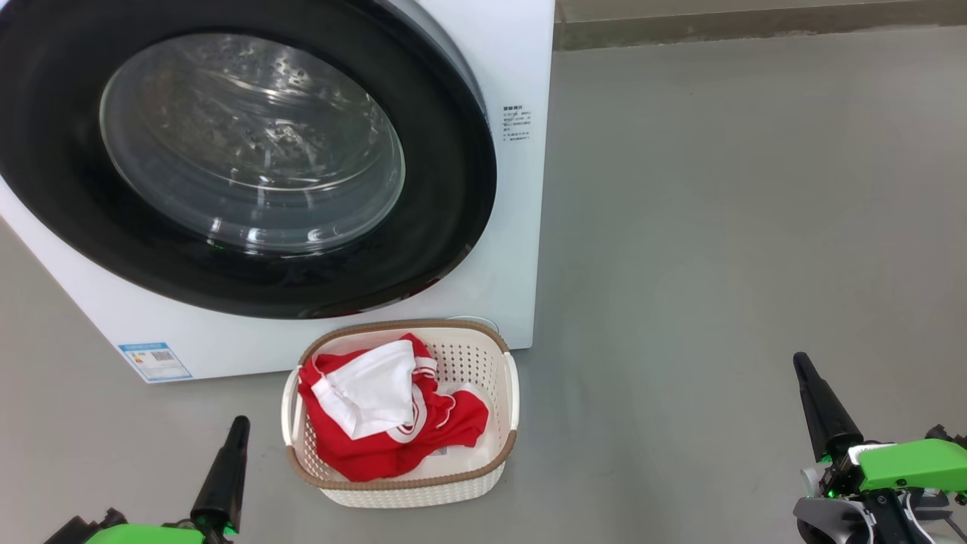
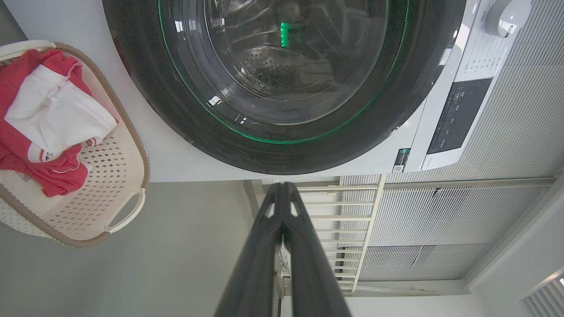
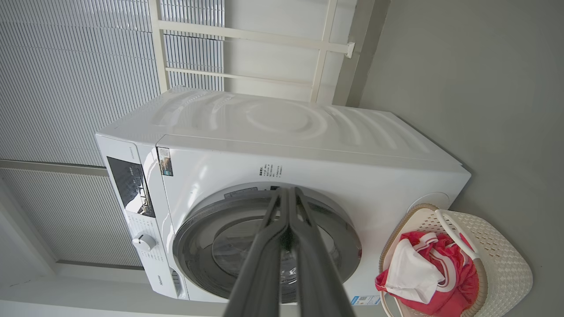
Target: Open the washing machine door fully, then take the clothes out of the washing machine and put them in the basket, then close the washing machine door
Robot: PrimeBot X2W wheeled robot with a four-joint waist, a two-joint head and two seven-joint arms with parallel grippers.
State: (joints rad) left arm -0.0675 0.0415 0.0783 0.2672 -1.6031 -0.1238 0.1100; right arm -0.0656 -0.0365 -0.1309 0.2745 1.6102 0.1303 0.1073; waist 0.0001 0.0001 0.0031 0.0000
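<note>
The washing machine (image 1: pixel 521 227) stands at the upper left, and its round black-rimmed door (image 1: pixel 249 159) lies flat against the front, shut. The cream basket (image 1: pixel 508 393) sits on the floor just in front of the machine, and the red and white clothes (image 1: pixel 385 412) lie heaped inside it. My left gripper (image 1: pixel 239 423) is low at the left, shut and empty, a short way left of the basket. Far off to the right of the basket my right gripper (image 1: pixel 801 363) is shut and empty too. The wrist views show the door (image 2: pixel 282 83) (image 3: pixel 264 246), the basket (image 2: pixel 128 215) (image 3: pixel 498 264) and the clothes (image 2: pixel 57 110) (image 3: pixel 423 273).
Grey floor (image 1: pixel 718 227) spreads open to the right of the machine. A wall base runs along the top right. A blue label (image 1: pixel 155 361) marks the machine's lower left corner. White slatted panels and a railing (image 3: pixel 246 35) stand behind the washer.
</note>
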